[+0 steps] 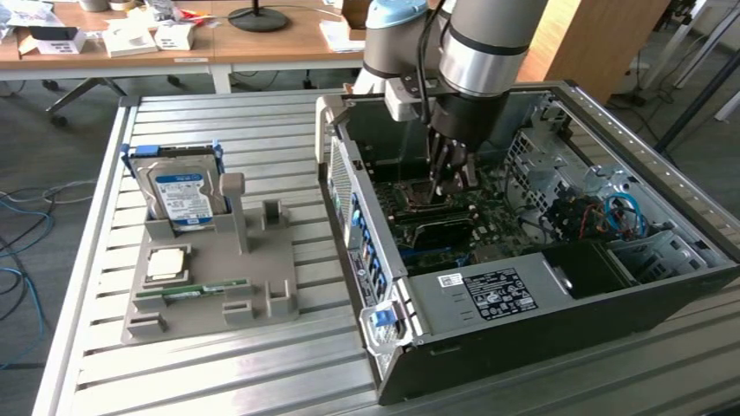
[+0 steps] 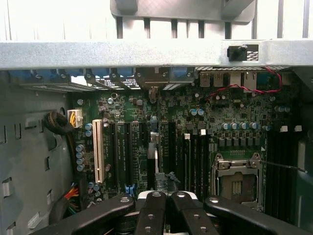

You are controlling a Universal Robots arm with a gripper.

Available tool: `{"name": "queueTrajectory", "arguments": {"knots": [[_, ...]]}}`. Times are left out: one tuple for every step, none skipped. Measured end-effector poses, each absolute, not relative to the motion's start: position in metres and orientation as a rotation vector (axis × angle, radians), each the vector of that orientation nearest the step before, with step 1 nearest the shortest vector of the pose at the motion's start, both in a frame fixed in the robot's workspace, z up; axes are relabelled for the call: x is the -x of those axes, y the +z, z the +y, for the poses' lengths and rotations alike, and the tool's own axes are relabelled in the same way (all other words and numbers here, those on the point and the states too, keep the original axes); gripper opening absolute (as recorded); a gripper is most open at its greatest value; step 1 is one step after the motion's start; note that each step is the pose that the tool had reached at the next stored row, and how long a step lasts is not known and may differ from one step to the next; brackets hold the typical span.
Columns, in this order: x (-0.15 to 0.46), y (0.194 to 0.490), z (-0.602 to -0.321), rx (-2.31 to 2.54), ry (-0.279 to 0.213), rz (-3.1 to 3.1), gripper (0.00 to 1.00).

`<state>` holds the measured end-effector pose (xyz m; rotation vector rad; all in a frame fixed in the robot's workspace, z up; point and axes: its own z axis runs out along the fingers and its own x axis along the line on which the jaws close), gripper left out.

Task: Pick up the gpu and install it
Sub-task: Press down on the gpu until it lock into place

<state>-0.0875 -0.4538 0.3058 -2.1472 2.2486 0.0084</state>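
Note:
My gripper (image 1: 449,169) reaches down into the open computer case (image 1: 555,329), just above the motherboard (image 1: 451,227). In the wrist view the two black fingers (image 2: 151,215) are pressed together, so the gripper (image 2: 164,197) is shut. A thin dark card seen edge-on, the gpu (image 2: 156,159), runs below them along the black expansion slots. It stands upright beside the white slot (image 2: 98,152). Its fan face is hidden.
The CPU socket (image 2: 238,178) lies beside the slots. The case's metal rear wall (image 2: 156,54) is close ahead. Outside the case, a grey holder (image 1: 208,286) on the slatted table carries a hard drive (image 1: 183,195), a processor chip (image 1: 168,260) and a green memory stick (image 1: 191,290).

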Motion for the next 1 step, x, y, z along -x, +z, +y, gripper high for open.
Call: {"name": "queueTrajectory", "arguments": {"knots": [[0.0875, 0.3058, -0.4538, 2.147, 0.008, 2.249, 0.11]]}}
